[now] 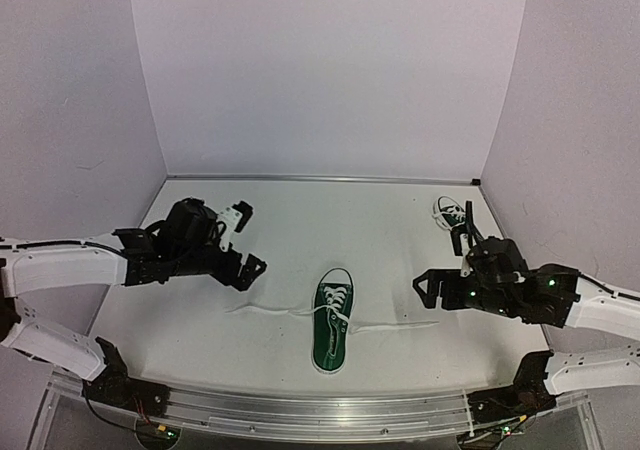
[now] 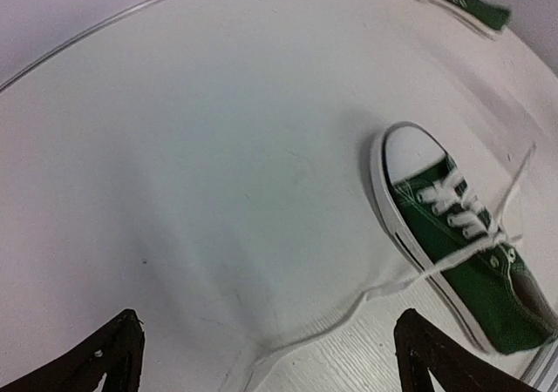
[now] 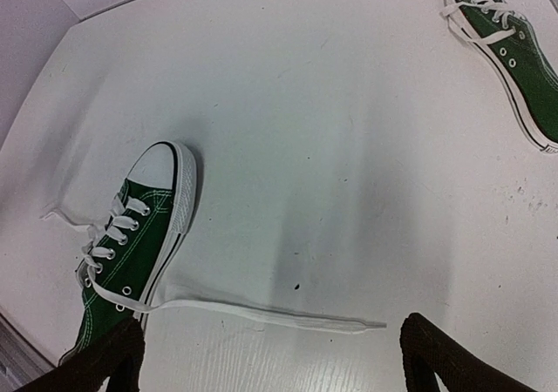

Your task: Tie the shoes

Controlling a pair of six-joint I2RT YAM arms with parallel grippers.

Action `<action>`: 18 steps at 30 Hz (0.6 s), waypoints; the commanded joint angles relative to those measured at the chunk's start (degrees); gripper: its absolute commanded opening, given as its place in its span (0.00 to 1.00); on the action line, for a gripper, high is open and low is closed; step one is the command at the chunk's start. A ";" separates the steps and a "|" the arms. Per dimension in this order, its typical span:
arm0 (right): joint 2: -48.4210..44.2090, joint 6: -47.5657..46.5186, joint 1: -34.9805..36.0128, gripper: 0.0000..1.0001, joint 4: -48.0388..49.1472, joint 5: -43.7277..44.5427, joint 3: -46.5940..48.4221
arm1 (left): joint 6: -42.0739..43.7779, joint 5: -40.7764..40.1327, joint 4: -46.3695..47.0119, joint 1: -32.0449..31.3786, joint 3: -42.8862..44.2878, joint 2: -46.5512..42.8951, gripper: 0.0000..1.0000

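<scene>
One green shoe (image 1: pixel 333 318) lies at the table's middle front, toe away from me, laces untied. Its left lace end (image 1: pixel 262 310) runs left, its right lace end (image 1: pixel 395 326) runs right. This shoe shows in the left wrist view (image 2: pixel 458 235) and the right wrist view (image 3: pixel 131 244). The second shoe (image 1: pixel 452 213) lies at the far right, and shows in the right wrist view (image 3: pixel 510 48). My left gripper (image 1: pixel 243 260) is open, empty, above the left lace end (image 2: pixel 349 309). My right gripper (image 1: pixel 428 288) is open, empty, above the right lace end (image 3: pixel 288 314).
White walls close the table at the back and sides. A metal rail (image 1: pixel 320 410) runs along the near edge by the arm bases.
</scene>
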 commanded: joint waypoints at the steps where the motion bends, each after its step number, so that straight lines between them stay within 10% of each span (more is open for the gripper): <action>1: 1.63 -2.45 -0.13 0.98 3.04 -3.36 1.85 | 17.15 7.51 1.00 -6.00 2.31 8.57 0.99; 18: 1.99 -1.38 -0.16 0.98 5.80 -6.85 -0.86 | 38.18 18.27 0.15 -8.36 14.48 29.83 0.41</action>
